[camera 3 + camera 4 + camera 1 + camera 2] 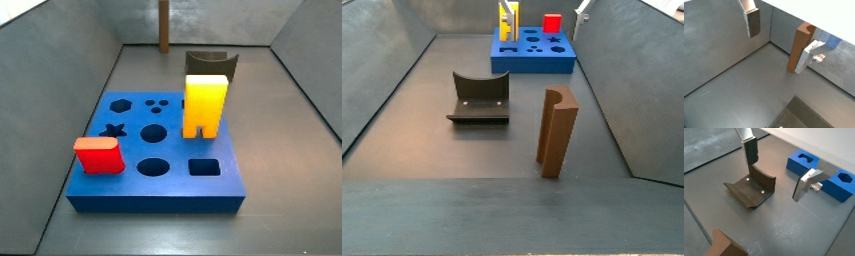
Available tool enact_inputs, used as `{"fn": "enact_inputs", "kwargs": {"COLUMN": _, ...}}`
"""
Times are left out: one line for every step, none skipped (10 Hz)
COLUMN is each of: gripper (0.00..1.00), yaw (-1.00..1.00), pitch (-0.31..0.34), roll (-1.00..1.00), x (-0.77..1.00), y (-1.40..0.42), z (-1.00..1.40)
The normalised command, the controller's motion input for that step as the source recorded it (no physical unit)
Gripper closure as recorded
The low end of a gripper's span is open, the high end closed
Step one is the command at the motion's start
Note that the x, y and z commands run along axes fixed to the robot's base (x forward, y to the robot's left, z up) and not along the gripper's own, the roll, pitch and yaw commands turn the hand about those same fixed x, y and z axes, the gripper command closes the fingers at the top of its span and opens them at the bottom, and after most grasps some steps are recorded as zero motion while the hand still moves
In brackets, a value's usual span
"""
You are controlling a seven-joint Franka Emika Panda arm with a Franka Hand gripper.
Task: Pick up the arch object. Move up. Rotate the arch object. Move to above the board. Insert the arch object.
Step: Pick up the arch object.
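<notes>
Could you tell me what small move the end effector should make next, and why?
Probably shift toward the arch object and descend. The end effector is open and empty, and the arch object stands upright on the floor, not between its fingers.

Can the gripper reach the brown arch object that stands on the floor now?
Probably yes. The gripper has its jaws open and empty, and the brown arch object stands upright alone, apart from the fixture and the board.
</notes>
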Motion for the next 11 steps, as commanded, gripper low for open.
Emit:
{"fn": "enact_inputs", "kwargs": {"gripper": 0.0, "yaw": 0.0, "pitch": -0.047, "roll": 0.0, "x": -0.16, "y": 0.0, "z": 0.0}}
{"fn": "enact_inputs", "kwargs": {"gripper": 0.0, "yaw": 0.25, "pitch": 0.0, "roll": -0.08, "x": -0.13, "y": 0.83, "z": -0.11}}
{"fn": "enact_inputs", "kwargs": {"gripper": 0.0, "yaw": 0.31, "pitch": -0.003, "roll": -0.07, "x": -0.04, "y": 0.83, "z": -0.19}}
{"fn": "enact_inputs", "kwargs": {"gripper": 0.0, "yaw": 0.31, "pitch": -0.017, "roll": -0.08, "x": -0.04, "y": 0.81, "z": -0.23}}
{"fn": "enact_inputs", "kwargs": {"gripper": 0.0, "yaw": 0.29, "pitch": -0.037, "roll": -0.1, "x": -0.01, "y": 0.81, "z": -0.3}}
{"fn": "enact_inputs", "kwargs": {"gripper": 0.0, "yaw": 0.27, "pitch": -0.044, "roll": -0.12, "x": 0.0, "y": 0.8, "z": -0.33}}
{"fn": "enact_inputs", "kwargs": {"gripper": 0.0, "yaw": 0.25, "pitch": -0.044, "roll": -0.15, "x": 0.0, "y": 0.77, "z": -0.31}}
{"fn": "enact_inputs", "kwargs": {"gripper": 0.0, "yaw": 0.24, "pitch": -0.037, "roll": -0.16, "x": 0.0, "y": 0.77, "z": -0.3}}
{"fn": "enact_inputs", "kwargs": {"gripper": 0.0, "yaw": 0.23, "pitch": -0.026, "roll": -0.2, "x": 0.0, "y": 0.75, "z": -0.24}}
{"fn": "enact_inputs", "kwargs": {"gripper": 0.0, "yaw": 0.24, "pitch": -0.033, "roll": -0.21, "x": 0.01, "y": 0.72, "z": -0.22}}
{"fn": "enact_inputs", "kwargs": {"gripper": 0.0, "yaw": 0.2, "pitch": -0.019, "roll": -0.28, "x": 0.17, "y": 0.67, "z": -0.3}}
